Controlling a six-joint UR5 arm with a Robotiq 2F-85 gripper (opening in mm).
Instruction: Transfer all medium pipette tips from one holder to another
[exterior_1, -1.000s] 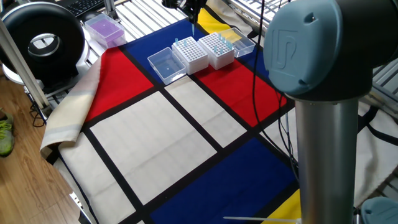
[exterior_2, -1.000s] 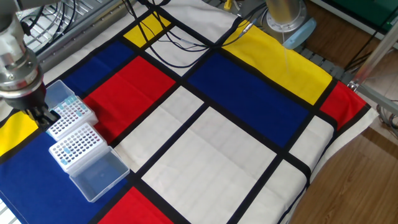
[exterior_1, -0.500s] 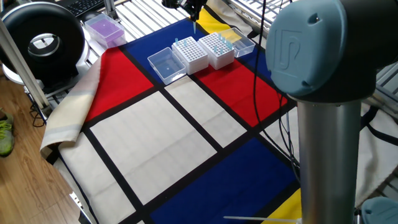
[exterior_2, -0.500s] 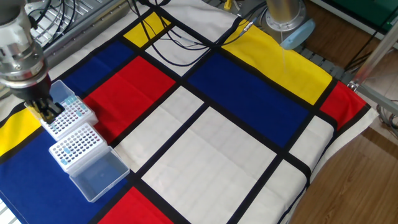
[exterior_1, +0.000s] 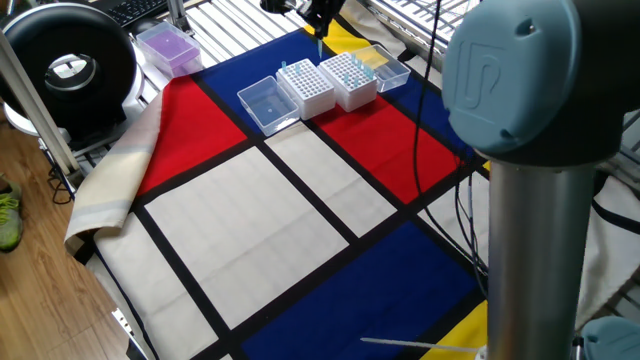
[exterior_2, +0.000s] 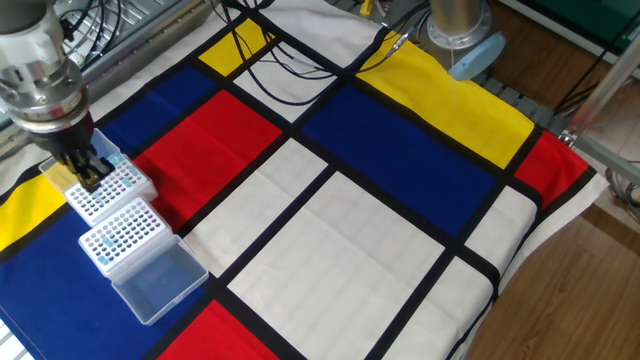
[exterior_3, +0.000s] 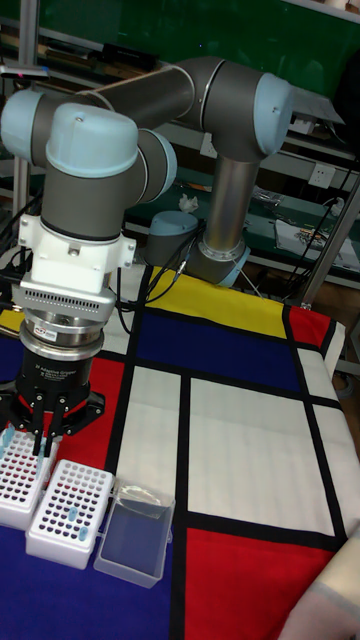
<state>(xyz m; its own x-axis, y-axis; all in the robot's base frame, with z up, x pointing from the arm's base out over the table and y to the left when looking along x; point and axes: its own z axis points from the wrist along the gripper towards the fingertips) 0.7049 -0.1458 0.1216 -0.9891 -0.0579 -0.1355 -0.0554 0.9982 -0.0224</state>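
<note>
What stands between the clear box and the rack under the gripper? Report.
The second white tip rack, between the clear box and the rack under the gripper; the other fixed view shows it.

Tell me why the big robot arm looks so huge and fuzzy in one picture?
In one fixed view the arm's grey-blue elbow joint sits right by the lens, so it looms large and soft while the tip racks far behind stay small. In the tall fixed view the gripper and racks look sharp.
</note>
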